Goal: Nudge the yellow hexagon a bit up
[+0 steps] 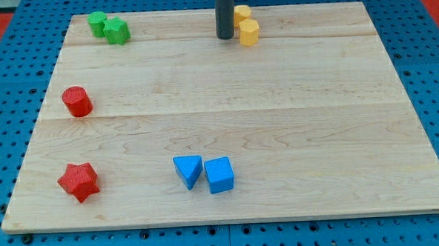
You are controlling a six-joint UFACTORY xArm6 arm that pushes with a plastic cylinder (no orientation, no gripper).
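at the upper left of the frame two green blocks (108, 28) sit touching, with a red cylinder (77, 102) at mid left and a red star (79, 181) at lower left, all well apart from the work. lower centre, a blue triangle (188, 171) and blue cube (219, 175) rest side by side. at top centre my tip (225, 37) stands just left of the yellow hexagon (249, 33), beside it rather than below, so i judge it isn't yet placed for an upward push. another yellow block (242, 14) sits right behind it. my rod has no hand and holds nothing.
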